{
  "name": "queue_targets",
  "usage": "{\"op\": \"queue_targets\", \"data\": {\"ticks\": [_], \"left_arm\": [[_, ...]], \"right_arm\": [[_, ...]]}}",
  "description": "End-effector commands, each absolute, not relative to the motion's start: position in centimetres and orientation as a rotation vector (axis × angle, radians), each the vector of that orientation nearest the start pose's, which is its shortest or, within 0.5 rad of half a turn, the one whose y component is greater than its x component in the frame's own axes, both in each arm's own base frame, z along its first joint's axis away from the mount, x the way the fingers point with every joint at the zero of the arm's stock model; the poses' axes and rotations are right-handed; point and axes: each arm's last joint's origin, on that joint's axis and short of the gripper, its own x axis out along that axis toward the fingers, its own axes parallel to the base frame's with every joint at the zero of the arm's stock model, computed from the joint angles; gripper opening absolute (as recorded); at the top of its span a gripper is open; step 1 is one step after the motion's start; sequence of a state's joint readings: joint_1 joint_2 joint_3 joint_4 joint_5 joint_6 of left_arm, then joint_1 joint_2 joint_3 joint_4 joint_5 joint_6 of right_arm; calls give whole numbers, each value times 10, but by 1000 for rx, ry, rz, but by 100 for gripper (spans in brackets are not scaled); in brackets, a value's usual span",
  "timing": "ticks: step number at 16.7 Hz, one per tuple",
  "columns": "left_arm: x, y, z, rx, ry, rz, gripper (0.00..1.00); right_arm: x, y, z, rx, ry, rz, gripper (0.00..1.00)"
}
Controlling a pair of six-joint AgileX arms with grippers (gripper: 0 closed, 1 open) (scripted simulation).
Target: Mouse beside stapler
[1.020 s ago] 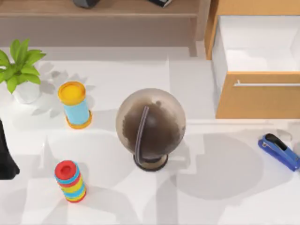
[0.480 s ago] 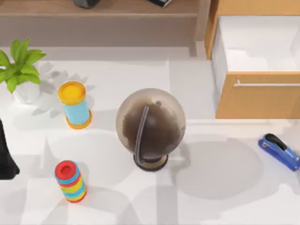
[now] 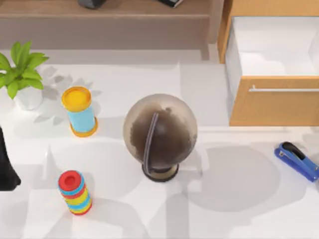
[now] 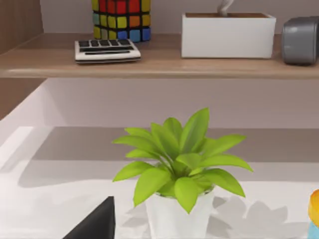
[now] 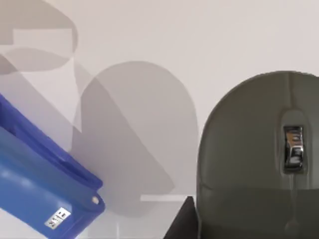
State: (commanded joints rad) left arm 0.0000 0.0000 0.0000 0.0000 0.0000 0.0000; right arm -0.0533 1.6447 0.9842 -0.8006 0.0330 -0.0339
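Little has shifted since a second ago: stapler (image 3: 296, 161) stays at the top view's right edge. Mouse (image 5: 259, 154) sits close beside the blue stapler (image 5: 40, 184) in the right wrist view; finger state cannot be told. Left arm (image 3: 6, 167) idles at left edge.

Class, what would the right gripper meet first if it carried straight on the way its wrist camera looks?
Probably the mouse, close in front of the right wrist camera, with the stapler off to one side on the table. Depth is unclear.
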Motion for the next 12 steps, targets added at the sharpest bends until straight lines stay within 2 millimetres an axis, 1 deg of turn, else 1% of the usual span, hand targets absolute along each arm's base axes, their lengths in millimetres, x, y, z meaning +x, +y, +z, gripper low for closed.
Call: {"op": "queue_targets", "data": {"ticks": [5,7,11,12], "left_arm": [[106,-1,160,0,0,0,100],[106,-1,160,0,0,0,100],[106,-1,160,0,0,0,100],[106,-1,160,0,0,0,100]], "right_arm": [[299,-29,148,21,1447,-22,0],[299,-31,140,28,1466,-14,0],[299,-31,140,28,1466,-14,0],[299,-31,140,28,1466,-14,8]]}}
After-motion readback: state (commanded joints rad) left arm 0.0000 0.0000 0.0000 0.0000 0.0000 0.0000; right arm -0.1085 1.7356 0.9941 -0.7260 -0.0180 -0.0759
